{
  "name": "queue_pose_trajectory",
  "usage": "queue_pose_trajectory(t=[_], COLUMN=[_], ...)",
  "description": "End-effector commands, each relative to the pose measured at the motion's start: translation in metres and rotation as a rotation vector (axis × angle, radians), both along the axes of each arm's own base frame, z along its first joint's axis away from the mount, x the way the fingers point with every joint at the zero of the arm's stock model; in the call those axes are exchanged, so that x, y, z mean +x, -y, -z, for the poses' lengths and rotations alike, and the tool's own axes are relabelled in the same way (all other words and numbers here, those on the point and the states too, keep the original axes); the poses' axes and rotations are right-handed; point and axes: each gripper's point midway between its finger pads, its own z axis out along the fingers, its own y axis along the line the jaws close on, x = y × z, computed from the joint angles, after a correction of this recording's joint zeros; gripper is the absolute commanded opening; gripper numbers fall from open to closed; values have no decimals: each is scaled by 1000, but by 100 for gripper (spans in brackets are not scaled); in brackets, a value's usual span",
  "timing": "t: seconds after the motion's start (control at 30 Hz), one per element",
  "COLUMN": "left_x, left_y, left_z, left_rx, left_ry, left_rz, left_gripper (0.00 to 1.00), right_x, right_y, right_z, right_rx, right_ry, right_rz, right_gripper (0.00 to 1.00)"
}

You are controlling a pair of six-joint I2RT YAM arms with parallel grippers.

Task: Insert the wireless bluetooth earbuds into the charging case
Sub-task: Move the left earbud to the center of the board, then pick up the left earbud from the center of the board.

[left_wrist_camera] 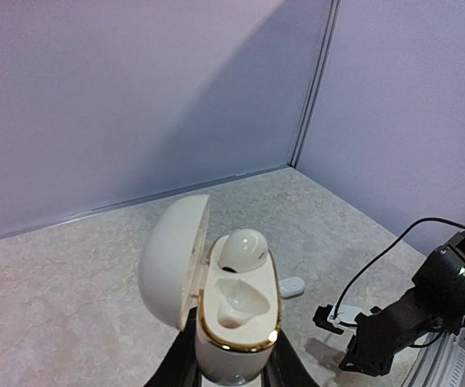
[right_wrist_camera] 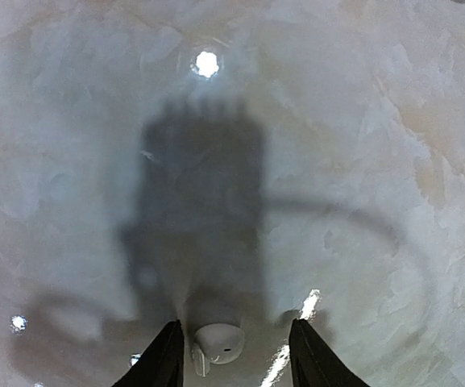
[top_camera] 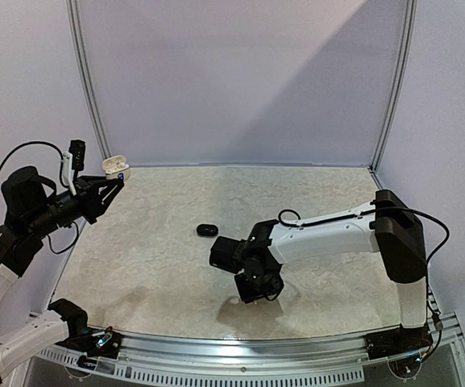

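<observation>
Right gripper [right_wrist_camera: 234, 324] is down low over the marbled table [top_camera: 159, 266], fingers [right_wrist_camera: 163, 359] spread wide apart. And there's a white earbud [right_wrist_camera: 218, 343] lying on the table right in the gap between those fingers. Not centred, mind you: it sits close to the finger on the left of the wrist view, with open room on its other side. Whether it touches that finger, I can't tell. From overhead the right gripper [top_camera: 258, 284] points straight down and hides most of that bud.

Well apart from the right gripper, off to its left and lifted above the table, the left gripper [top_camera: 113, 181] is clamped on the white charging case [left_wrist_camera: 230, 322], a finger on each side of its lower body. The case is open, its lid [left_wrist_camera: 174, 258] swung out sideways, its gold rim showing. Inside, a second white earbud [left_wrist_camera: 240, 248] is seated at the far end; the near socket [left_wrist_camera: 234, 305] shows its bare moulded hollow.

Beyond the right gripper and a little to its left, a small dark oval thing [top_camera: 207, 230] lies on the table, apart from both arms. Case or bud, it's too small to tell. The left wrist view also catches a small white piece [left_wrist_camera: 291, 287] on the table, between the held case and the right arm [left_wrist_camera: 409, 318]
</observation>
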Motion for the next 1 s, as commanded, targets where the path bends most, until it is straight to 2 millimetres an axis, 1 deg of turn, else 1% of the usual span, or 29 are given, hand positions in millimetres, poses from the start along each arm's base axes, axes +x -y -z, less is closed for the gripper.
queue_pose_trajectory(t=[0.0,0.13,0.27,0.43,0.5,0.73,0.9,0.97], left_x=[-1,-1,-1,0,-1,-1,-2,-3], left_y=[4,4,3,4,4,3,3,4], left_z=[1,2,3,5,4,5,6,6], left_rx=[11,14,16,20,18,27,30,36], left_ry=[12,11,11,6,8,7,7,10], left_rz=[22,20,18,20,19,16,22,32], left_gripper=[0,0,0,0,0,0,0,0], right_x=[-3,-8,-11,-13,-11,-12,-9,-6], right_y=[15,8,8,3,3,9,7,4], right_z=[16,14,18,27,26,25,23,18], right_rx=[-86,-82,-109,-88,-93,-121,-119,-112], right_ry=[-77,-125,-163,-220,-221,-221,-213,-198], right_rz=[28,29,42,62,65,63,58,53], right_gripper=[43,40,39,33,32,21,12,8])
